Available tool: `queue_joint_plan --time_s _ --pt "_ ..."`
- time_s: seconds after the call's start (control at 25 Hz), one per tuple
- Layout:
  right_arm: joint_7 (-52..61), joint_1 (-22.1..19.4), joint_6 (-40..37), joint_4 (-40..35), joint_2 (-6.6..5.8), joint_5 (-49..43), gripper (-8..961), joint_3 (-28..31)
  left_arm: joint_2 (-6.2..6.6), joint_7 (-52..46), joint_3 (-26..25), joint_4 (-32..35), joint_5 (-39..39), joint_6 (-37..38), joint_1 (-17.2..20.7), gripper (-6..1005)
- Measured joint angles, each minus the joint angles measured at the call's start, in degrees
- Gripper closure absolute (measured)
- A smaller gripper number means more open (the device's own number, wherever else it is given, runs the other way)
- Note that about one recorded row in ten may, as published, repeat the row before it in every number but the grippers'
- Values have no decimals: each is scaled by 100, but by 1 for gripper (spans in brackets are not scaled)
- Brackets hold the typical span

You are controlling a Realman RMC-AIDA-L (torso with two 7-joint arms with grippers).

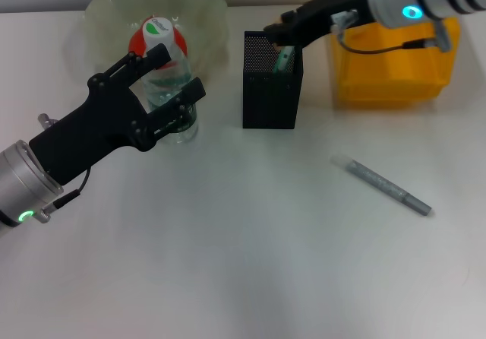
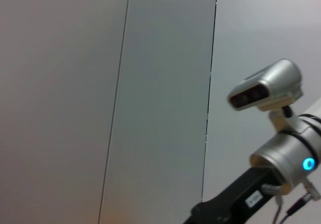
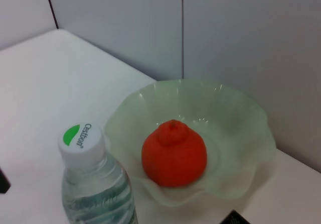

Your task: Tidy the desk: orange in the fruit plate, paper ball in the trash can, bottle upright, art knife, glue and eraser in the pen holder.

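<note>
A clear bottle (image 1: 165, 80) with a white cap (image 3: 82, 139) stands upright on the desk in front of the pale green fruit plate (image 3: 251, 114). My left gripper (image 1: 168, 80) is shut on its body, one finger on each side. The orange (image 3: 174, 153) lies in the plate. My right gripper (image 1: 284, 35) hovers over the open top of the black mesh pen holder (image 1: 267, 99), closed on a teal item (image 1: 285, 59) that leans inside it. A grey, pen-shaped stick (image 1: 387, 186) lies on the desk to the right. The paper ball is out of view.
A yellow bin (image 1: 391, 69) stands at the back right, behind the right arm (image 2: 281, 158). The fruit plate sits at the back left, close behind the bottle. White desk surface stretches across the front.
</note>
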Motion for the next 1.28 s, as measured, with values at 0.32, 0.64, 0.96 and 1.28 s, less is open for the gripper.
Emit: queue_joint_plan --time_s 0.32,0.64,0.96,1.28 --pt "-85 686 252 1080 -4 -165 617 7 8 0 -16 0 0 -1 17 248" --pt "-93 430 -67 499 -7 -276 411 31 21 -1 -81 0 0 -34 3 248" --pt "35 -587 -1799 -937 8 -826 375 167 22 -2 -97 0 0 -36 10 249" --pt "172 -928 -2025 -263 3 -1426 381 220 21 6 -97 0 0 -41 23 249"
